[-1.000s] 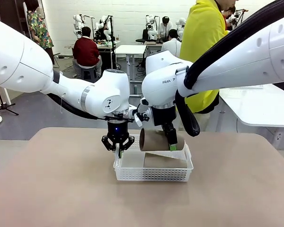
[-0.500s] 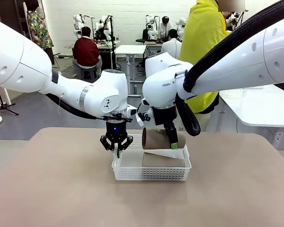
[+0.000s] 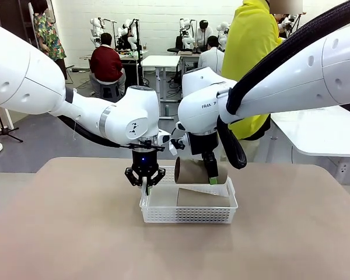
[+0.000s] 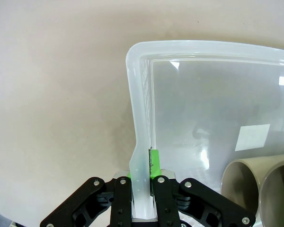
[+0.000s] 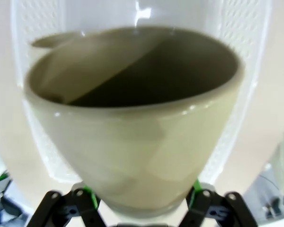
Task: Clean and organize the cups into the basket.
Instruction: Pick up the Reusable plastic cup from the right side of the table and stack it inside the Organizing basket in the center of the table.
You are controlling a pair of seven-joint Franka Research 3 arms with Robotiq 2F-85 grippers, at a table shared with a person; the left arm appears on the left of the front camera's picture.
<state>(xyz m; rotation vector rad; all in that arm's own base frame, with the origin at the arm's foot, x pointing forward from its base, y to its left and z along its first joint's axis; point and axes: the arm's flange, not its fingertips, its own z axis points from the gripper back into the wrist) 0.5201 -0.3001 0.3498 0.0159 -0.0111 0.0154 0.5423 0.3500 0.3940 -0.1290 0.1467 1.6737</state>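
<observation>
Two robot grippers working at a white basket

The left gripper [image 3: 146, 184] is pinched tight on the left end wall of the white mesh basket [image 3: 186, 214], which is on the tan table [image 3: 76, 233]. The right gripper [image 3: 209, 174], jaws spread wide, clasps a tan cup [image 3: 189, 171] lying on its side above the inside of the basket, its mouth toward the left gripper. A second tan cup [image 3: 202, 198] lies inside the basket, beneath the first
</observation>
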